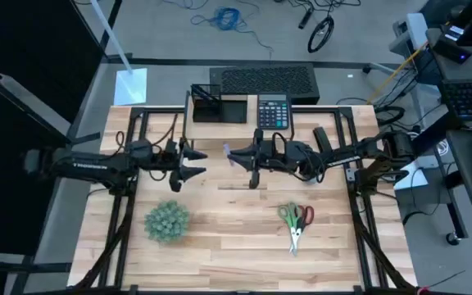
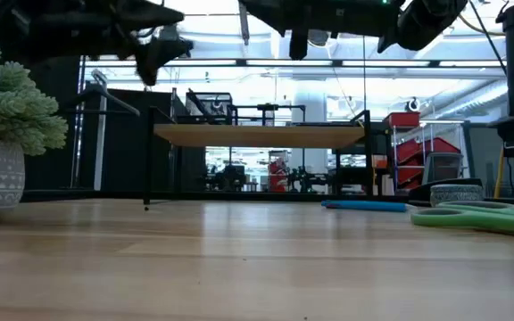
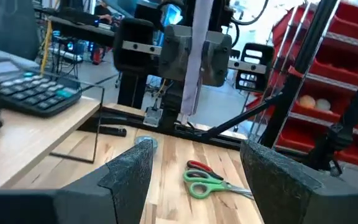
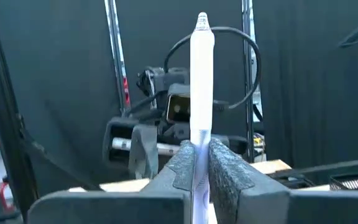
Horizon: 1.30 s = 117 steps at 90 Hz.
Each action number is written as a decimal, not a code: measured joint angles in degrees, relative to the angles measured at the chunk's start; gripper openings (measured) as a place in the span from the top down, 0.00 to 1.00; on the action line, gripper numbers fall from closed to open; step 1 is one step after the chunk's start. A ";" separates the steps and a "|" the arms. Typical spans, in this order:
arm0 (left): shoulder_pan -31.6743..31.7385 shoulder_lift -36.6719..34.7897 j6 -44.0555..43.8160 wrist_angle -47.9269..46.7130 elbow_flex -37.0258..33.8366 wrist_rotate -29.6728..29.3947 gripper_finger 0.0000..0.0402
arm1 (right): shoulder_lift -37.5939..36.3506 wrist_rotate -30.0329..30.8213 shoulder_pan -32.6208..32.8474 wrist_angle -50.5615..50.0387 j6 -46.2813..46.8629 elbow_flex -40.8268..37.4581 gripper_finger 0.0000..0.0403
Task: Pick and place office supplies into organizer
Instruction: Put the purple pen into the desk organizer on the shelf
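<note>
My right gripper (image 4: 199,163) hovers over the table's middle, shut on a pale slim pen (image 4: 201,87), which also shows in the high view (image 1: 226,152). My left gripper (image 3: 194,177) faces it from the table's left, open and empty, a short way off (image 1: 193,165). The black organizer (image 1: 218,102) stands on the wooden riser shelf (image 1: 334,115) at the far side, beside a calculator (image 1: 273,112). A green-handled and a red-handled pair of scissors (image 1: 296,221) lie flat on the table at the near right. A blue pen (image 2: 364,205) lies on the table by the riser's right leg. My right gripper pinches the pale pen's barrel (image 4: 199,140) between its two fingers. The fingers come in level from the table's right and lie across the pen. The pen stands roughly upright, one end (image 4: 202,23) well above the fingers, lifted clear high over the table.
A fuzzy green plant in a pot (image 1: 167,221) stands near left. A dark pen (image 3: 112,130) and a small round roll (image 3: 145,143) lie by the riser's legs. The black frame rails (image 1: 359,205) run along both sides of the table.
</note>
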 joint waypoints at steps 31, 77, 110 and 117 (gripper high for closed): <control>-2.57 12.13 2.93 0.41 9.33 -0.02 0.43 | 0.01 -0.02 1.25 -0.12 -0.19 0.02 0.98; -4.01 22.55 2.95 0.52 18.68 0.02 0.43 | 0.01 -0.07 1.23 -0.81 -0.60 0.02 0.98; -3.78 22.72 3.13 -1.66 18.82 0.06 0.86 | 0.01 -0.41 1.26 -1.30 -0.78 0.02 0.98; -3.77 22.68 4.00 -2.20 18.89 -0.09 0.93 | 0.01 -0.38 1.26 -1.35 -0.51 0.02 0.98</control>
